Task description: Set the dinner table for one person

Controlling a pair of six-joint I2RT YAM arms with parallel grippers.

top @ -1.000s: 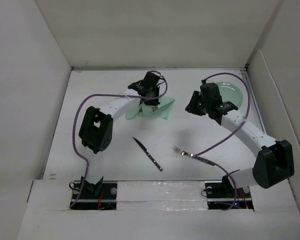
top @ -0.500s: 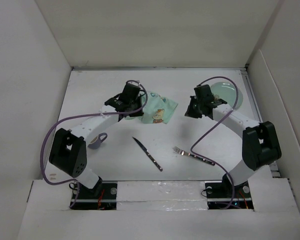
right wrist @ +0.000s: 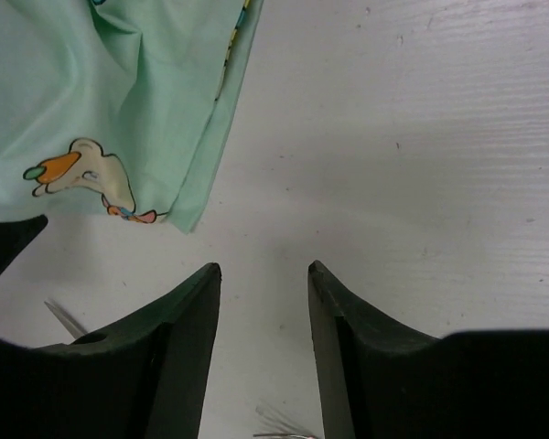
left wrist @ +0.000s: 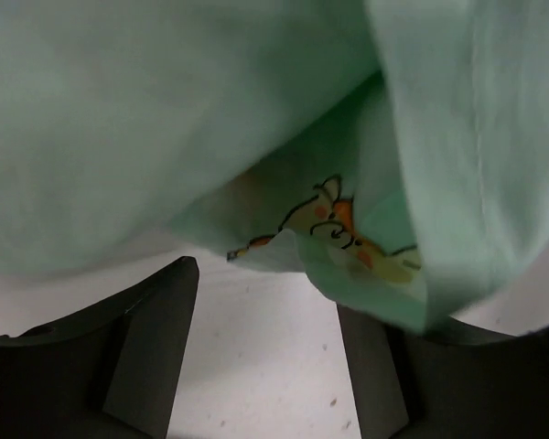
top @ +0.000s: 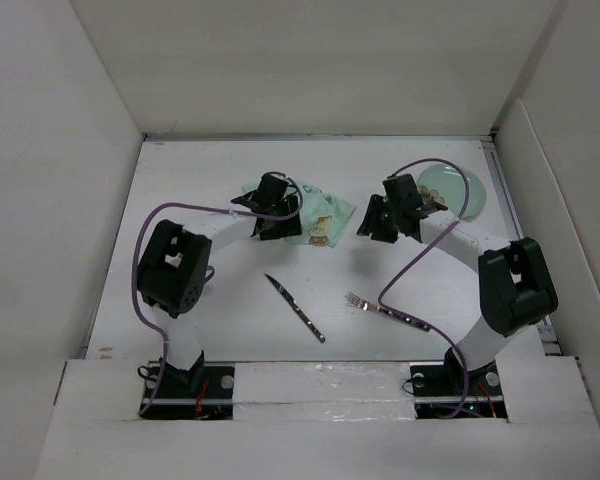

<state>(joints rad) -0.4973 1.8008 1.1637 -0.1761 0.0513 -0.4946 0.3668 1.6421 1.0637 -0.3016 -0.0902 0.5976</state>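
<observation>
White panel walls [top: 310,70] close in the dinner table [top: 230,330], a plain matte white top that fills the floor of the enclosure. In the overhead view its long axis appears to run from 9 o'clock to 3 o'clock, with the arm bases on its 6 o'clock edge.

A rumpled mint-green placemat [top: 320,220] with cartoon prints lies just toward 12 o'clock from the table's middle. The left gripper [top: 275,210] sits over the placemat's 9 o'clock edge. In its wrist view the jaws stand wide, a fold of cloth draped over one finger [left wrist: 375,366] and bare table between.

The right gripper [top: 375,220] hovers just beside the placemat at 3 o'clock, jaws moderately parted with nothing between them. A pale green plate [top: 458,185] rests at 2 o'clock. A knife [top: 296,308] lies at 6 o'clock, tip toward 11. A fork [top: 385,309] lies at 5 o'clock, tines toward 10.
</observation>
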